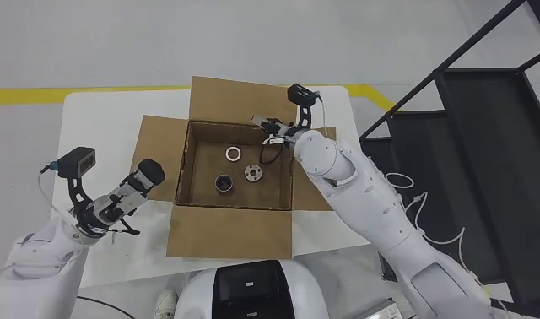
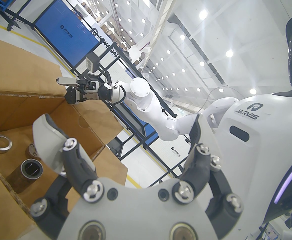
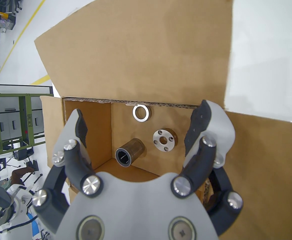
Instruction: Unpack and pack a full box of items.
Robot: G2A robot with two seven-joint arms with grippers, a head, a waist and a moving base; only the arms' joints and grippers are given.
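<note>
An open cardboard box (image 1: 190,163) stands on the white table (image 1: 101,125) with its flaps spread flat. On its floor lie a metal ring (image 1: 233,154), a round flange with holes (image 1: 253,171) and a dark cylindrical bushing (image 1: 224,182). My right gripper (image 1: 272,133) hovers over the box's far right corner, open and empty. Its wrist view looks down on the ring (image 3: 141,112), flange (image 3: 164,140) and bushing (image 3: 128,152) between its fingers (image 3: 203,118). My left gripper (image 1: 148,174) hangs open and empty beside the box's left flap, with the bushing (image 2: 30,169) and ring (image 2: 0,143) in the box to its right.
A black metal staircase (image 1: 472,125) stands close to the table's right side. A yellow floor line (image 1: 84,91) runs behind the table. Bare table surface lies left of the box, and the near flap (image 1: 232,230) reaches toward the table's front edge.
</note>
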